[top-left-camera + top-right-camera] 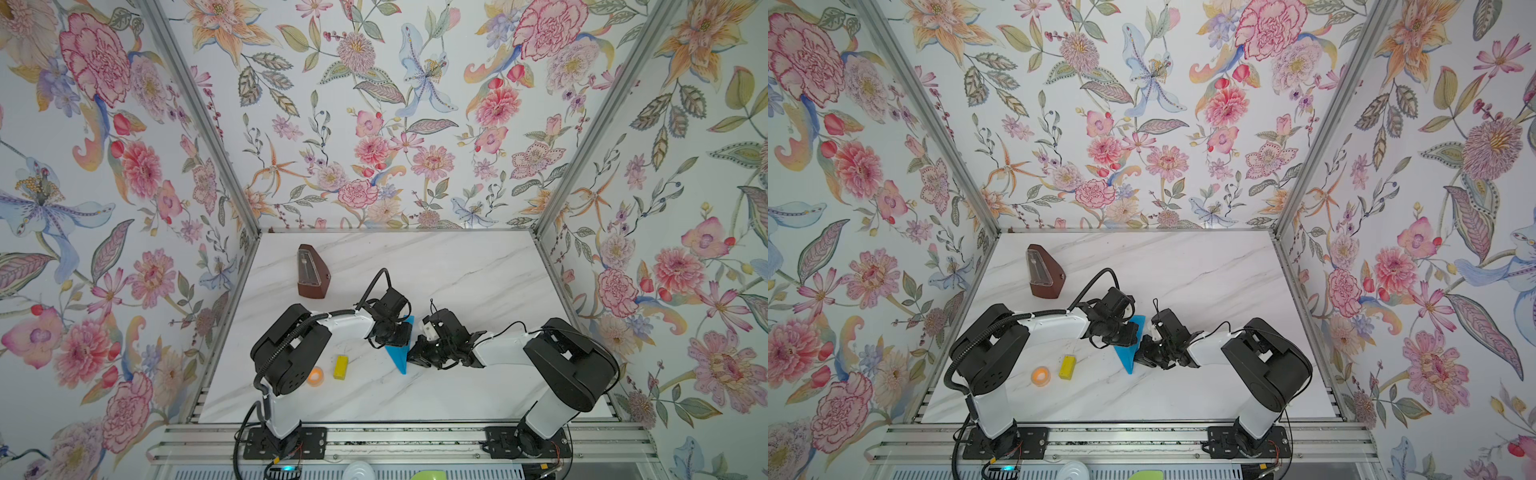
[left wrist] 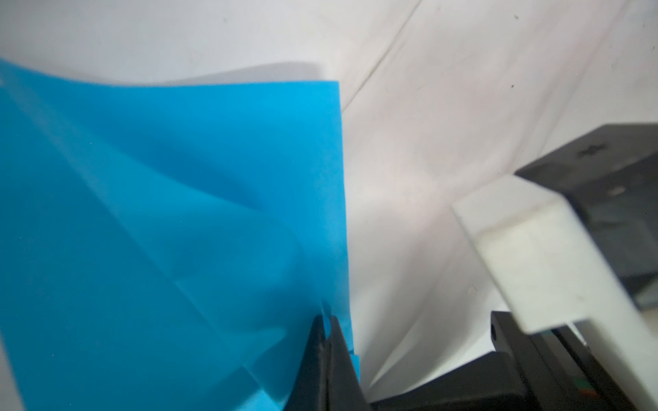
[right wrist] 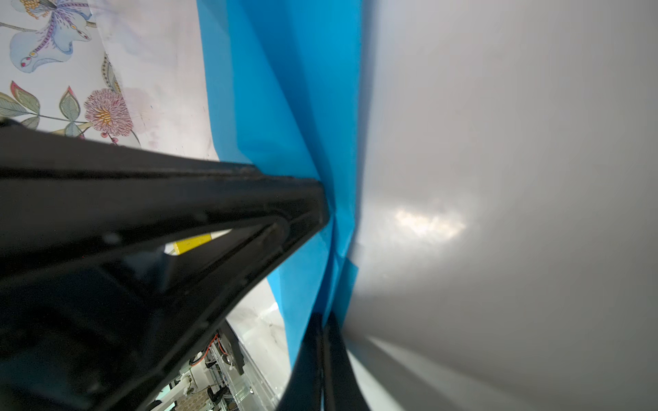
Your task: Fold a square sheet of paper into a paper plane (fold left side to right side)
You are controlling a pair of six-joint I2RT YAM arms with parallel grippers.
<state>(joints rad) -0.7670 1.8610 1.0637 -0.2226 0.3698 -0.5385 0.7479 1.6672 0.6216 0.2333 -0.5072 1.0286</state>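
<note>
The square sheet of paper [image 1: 398, 360] [image 1: 1128, 360] is bright blue and folded into a narrow pointed shape like a paper plane. It stands on edge at mid-table between the two arms in both top views. My left gripper [image 1: 398, 335] [image 1: 1128, 332] comes from the left and is shut on an edge of the paper [image 2: 178, 231], with the jaw tips [image 2: 325, 320] pinching it. My right gripper [image 1: 417, 354] [image 1: 1144, 354] comes from the right and is shut on the paper's folded layers [image 3: 285, 106] close beside it [image 3: 324, 318].
A brown metronome [image 1: 311, 272] [image 1: 1044, 272] stands at the back left of the marble table [image 1: 457, 270]. A small yellow block [image 1: 340, 367] [image 1: 1067, 366] and an orange tape roll [image 1: 316, 376] [image 1: 1040, 376] lie left of the paper, near the left arm's base.
</note>
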